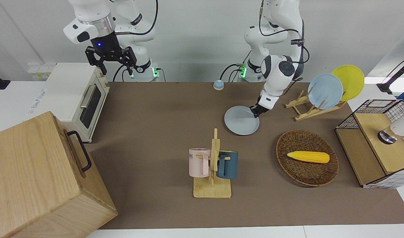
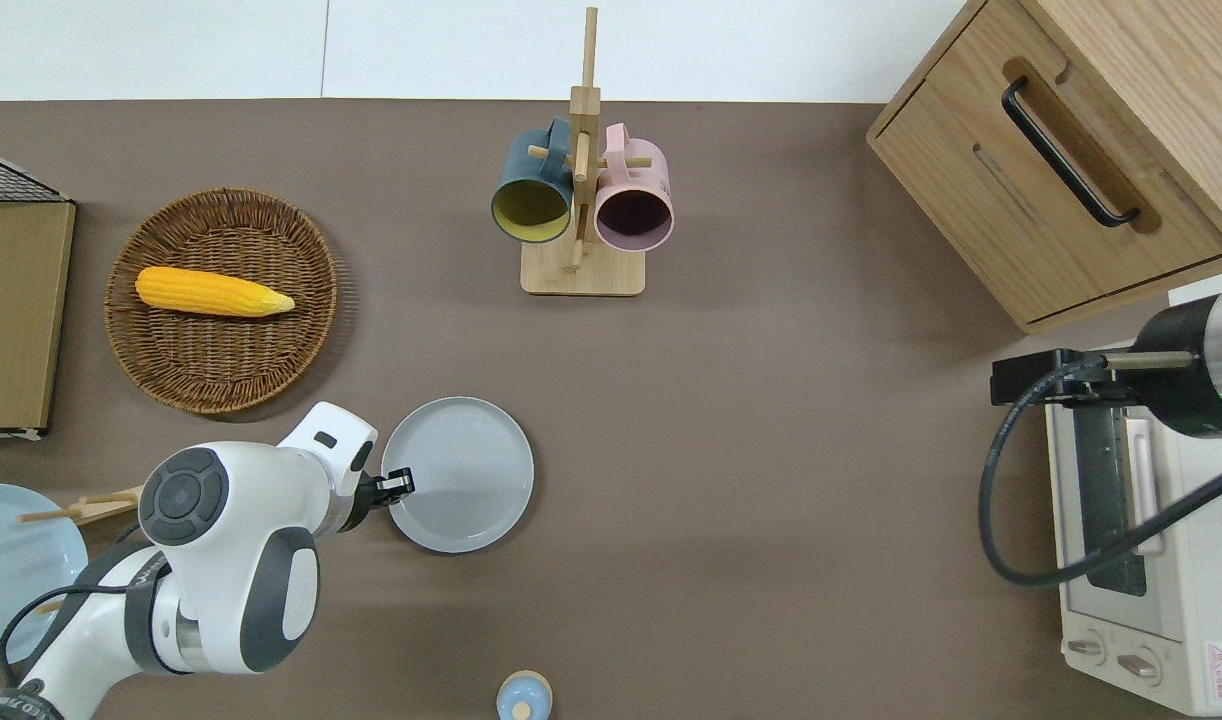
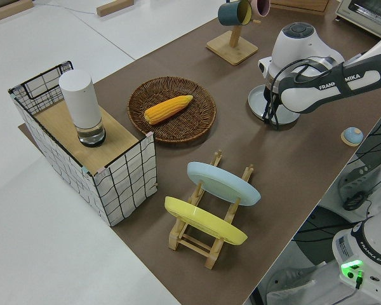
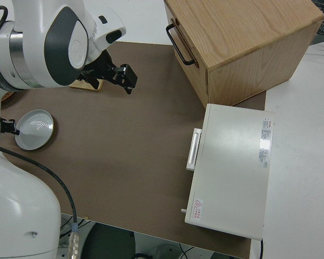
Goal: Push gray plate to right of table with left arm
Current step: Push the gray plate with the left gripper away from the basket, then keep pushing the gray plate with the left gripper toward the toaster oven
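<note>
The gray plate lies flat on the brown table, nearer to the robots than the mug rack. My left gripper is low at the table, shut, with its tip on the plate's rim on the side toward the left arm's end. It holds the plate by the rim. The plate also shows in the right side view. My right gripper is open and parked.
A wooden mug rack holds two mugs. A wicker basket holds corn. A plate rack with sky-blue and yellow plates, a wire crate, a toaster oven, a wooden box and a small blue bell stand around.
</note>
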Available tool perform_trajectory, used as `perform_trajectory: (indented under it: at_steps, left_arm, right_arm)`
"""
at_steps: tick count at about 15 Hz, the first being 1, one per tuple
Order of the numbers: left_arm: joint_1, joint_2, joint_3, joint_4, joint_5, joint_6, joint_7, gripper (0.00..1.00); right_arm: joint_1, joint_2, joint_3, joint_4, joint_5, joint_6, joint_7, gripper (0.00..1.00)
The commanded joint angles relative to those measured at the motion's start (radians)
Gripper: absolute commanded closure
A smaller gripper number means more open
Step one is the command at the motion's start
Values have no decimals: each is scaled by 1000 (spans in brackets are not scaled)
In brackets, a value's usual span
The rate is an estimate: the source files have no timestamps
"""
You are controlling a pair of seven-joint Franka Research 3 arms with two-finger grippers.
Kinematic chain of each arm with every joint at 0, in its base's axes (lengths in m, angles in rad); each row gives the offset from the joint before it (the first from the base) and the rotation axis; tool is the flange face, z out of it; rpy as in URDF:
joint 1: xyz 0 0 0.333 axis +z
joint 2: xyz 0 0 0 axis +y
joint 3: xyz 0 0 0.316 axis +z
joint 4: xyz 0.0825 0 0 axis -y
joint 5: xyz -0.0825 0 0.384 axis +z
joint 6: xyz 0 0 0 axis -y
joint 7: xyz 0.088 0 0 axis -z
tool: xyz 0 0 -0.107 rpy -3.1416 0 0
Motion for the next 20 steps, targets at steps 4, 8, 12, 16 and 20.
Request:
perform_trajectory:
  at_steps: [4,8,12,16,20]
  left_arm:
    - [-121,61,0,-7,-46,85,-86,1000]
    - [-184,90,4,16,-47,104,-98,1000]
    - [-262,117,15,25,-105,151,-100,1000]
    - [-359,138,50,42,-128,179,-149,1000]
    - [-445,152,102,73,-130,179,-147,1000]
  right_arm:
    - [6,6,-5,10,0,-11,-3,5]
    - [6,6,-5,10,0,-11,-3,5]
    - [6,6,-5,10,0,-11,-3,5]
    - [6,6,-5,10,1,-11,-3,5]
    - [6,6,-5,10,0,-11,-3,5]
